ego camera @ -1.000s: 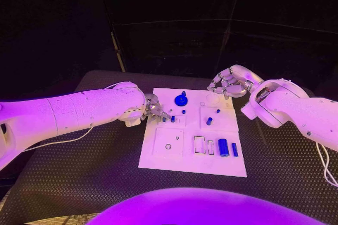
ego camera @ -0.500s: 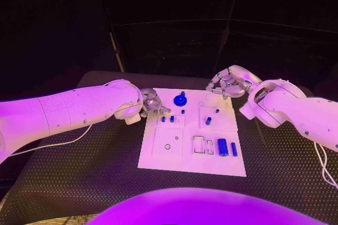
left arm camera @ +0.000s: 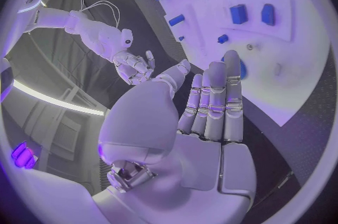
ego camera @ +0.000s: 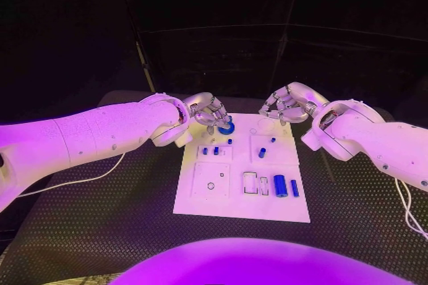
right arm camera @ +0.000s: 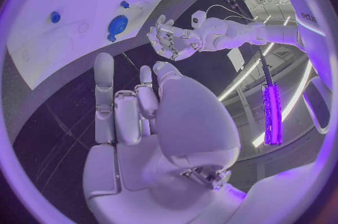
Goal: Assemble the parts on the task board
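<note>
The white task board [ego camera: 201, 195] lies in the middle of the black table. A round blue part [ego camera: 226, 128] with a knob stands at its far edge. Two small blue pegs [ego camera: 209, 151] stand in a square recess; more blue pieces [ego camera: 262, 153] and a thick blue cylinder [ego camera: 281, 185] lie to the right. My left hand [ego camera: 207, 112] hovers over the round blue part, holding nothing, its fingers [left arm camera: 214, 100] bent. My right hand [ego camera: 287, 106] hangs over the board's far right corner, holding nothing; its fingers [right arm camera: 112, 106] are bent.
The board [left arm camera: 281, 10] shows its recesses and blue pieces [left arm camera: 238, 13] in the left wrist view. In the right wrist view the round blue part [right arm camera: 117, 25] lies beside the left hand. Black table mat [ego camera: 107, 223] surrounds the board.
My left hand has lifted from the board's left edge beside the pegs and moved away to the far edge by the round blue part. The right hand has barely moved.
</note>
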`<control>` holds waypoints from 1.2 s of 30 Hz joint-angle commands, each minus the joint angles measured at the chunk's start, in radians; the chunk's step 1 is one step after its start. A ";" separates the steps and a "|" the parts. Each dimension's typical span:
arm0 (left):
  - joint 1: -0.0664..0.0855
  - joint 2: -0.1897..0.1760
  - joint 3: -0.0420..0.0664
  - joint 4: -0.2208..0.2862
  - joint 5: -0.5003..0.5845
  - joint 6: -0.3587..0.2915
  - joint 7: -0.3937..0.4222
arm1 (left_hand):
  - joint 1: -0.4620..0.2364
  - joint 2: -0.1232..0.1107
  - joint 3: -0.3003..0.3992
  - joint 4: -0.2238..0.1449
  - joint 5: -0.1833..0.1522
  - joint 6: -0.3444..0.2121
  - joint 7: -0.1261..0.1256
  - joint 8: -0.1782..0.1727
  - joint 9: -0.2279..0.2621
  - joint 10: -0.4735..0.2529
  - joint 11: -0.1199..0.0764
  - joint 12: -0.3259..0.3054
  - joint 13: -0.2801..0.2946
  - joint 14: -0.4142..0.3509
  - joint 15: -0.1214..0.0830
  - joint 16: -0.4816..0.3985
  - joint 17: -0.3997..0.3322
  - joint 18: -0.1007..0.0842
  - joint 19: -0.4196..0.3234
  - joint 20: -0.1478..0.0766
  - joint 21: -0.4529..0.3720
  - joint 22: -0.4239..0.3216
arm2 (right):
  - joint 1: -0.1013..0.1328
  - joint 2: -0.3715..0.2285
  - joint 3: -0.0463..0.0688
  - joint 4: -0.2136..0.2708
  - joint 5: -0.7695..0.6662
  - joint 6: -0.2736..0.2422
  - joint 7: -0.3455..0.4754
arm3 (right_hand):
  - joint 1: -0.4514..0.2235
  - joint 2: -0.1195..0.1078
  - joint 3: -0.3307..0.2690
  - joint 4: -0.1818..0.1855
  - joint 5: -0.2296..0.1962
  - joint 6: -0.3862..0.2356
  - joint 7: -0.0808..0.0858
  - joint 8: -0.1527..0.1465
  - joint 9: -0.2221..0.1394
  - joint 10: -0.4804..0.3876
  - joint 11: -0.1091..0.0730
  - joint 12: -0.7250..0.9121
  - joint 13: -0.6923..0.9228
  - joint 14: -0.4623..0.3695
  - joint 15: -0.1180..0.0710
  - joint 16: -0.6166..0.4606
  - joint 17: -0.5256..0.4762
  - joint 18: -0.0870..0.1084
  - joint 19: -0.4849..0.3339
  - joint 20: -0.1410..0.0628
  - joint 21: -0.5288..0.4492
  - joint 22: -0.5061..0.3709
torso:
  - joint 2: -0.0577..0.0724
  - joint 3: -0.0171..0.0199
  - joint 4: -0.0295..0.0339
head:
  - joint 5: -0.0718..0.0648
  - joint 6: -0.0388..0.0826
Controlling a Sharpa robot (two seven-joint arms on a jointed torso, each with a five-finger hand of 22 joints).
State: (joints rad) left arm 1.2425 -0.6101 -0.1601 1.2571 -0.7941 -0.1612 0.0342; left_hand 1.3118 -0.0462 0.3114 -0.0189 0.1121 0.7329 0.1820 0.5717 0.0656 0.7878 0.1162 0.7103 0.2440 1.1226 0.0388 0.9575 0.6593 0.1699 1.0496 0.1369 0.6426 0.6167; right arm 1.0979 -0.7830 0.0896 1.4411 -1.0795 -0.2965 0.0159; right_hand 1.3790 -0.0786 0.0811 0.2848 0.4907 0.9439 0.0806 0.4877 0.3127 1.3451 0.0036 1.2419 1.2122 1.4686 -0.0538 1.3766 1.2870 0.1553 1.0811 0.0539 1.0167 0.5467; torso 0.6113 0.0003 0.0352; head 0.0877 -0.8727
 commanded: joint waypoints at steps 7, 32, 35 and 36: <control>0.000 0.080 -0.014 -0.105 -0.262 0.030 0.153 | 0.020 -0.042 0.045 -0.049 0.002 0.087 -0.018 -0.134 -0.004 0.080 -0.013 -0.130 -0.125 0.118 -0.020 0.102 0.069 0.012 0.072 -0.015 0.030 0.002 | 0.002 0.005 0.000 0.002 0.008 -0.003 0.013 | 0.009 0.003 0.005 0.000 0.003 -0.009 -0.001 0.003 0.001 -0.007 -0.001 -0.003 0.000 0.042 -0.007 -0.006 -0.001 0.021 -0.006 0.000 -0.005 -0.001 | 0.002 -0.0006 -0.0005 | -0.004 0.000; -0.035 0.187 -0.050 -0.253 -0.558 0.098 0.120 | 0.030 -0.028 -0.045 -0.061 -0.003 0.152 -0.027 -0.249 -0.001 0.106 -0.017 -0.236 -0.182 0.329 -0.025 0.394 0.425 -0.015 0.249 -0.021 0.245 0.182 | 0.002 0.009 0.001 0.007 0.007 -0.011 0.005 | 0.010 0.003 0.006 0.000 0.003 -0.010 0.000 0.002 0.001 -0.007 0.000 -0.003 0.000 0.042 -0.007 -0.006 0.000 0.021 -0.006 0.000 -0.004 0.000 | 0.004 -0.0016 -0.0009 | -0.008 0.000; -0.037 0.194 -0.054 -0.260 -0.561 0.092 0.118 | 0.037 -0.021 -0.036 -0.065 -0.002 0.156 -0.028 -0.257 -0.001 0.110 -0.017 -0.245 -0.182 0.329 -0.025 0.396 0.424 -0.015 0.250 -0.022 0.251 0.188 | 0.002 0.009 0.001 0.007 0.006 -0.012 0.005 | 0.010 0.003 0.006 0.000 0.003 -0.010 0.000 0.002 0.001 -0.007 0.000 -0.003 0.000 0.042 -0.007 -0.006 0.000 0.021 -0.006 0.000 -0.004 0.000 | 0.003 -0.0014 -0.0003 | -0.011 0.000; -0.037 0.198 -0.056 -0.264 -0.561 0.091 0.117 | 0.038 -0.019 -0.033 -0.066 -0.002 0.157 -0.028 -0.259 -0.001 0.112 -0.017 -0.248 -0.182 0.329 -0.026 0.397 0.425 -0.016 0.251 -0.022 0.255 0.192 | 0.002 0.009 0.001 0.007 0.006 -0.012 0.004 | 0.010 0.003 0.006 0.000 0.003 -0.010 0.000 0.002 0.001 -0.007 0.000 -0.003 0.000 0.042 -0.007 -0.006 0.000 0.021 -0.006 0.000 -0.004 0.000 | 0.003 -0.0007 -0.0009 | -0.010 0.000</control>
State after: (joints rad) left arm 1.2040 -0.4148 -0.2158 0.9966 -1.3286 -0.0778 0.1536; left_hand 1.3454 -0.0683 0.2735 -0.0831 0.1121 0.8849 0.1537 0.3185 0.0641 0.8919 0.0999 0.4649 0.0626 1.4459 0.0162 1.3517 1.0838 0.1699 1.2944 0.1157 0.8929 0.8067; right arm 1.0980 -0.7748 0.0897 1.4454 -1.0753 -0.2979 0.0168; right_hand 1.3790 -0.0786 0.0811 0.2849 0.4906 0.9404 0.0772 0.4877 0.3125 1.3451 0.0036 1.2419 1.2125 1.4686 -0.0538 1.3766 1.2872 0.1553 1.0811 0.0539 1.0168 0.5468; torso 0.6151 -0.0011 0.0339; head 0.0777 -0.8727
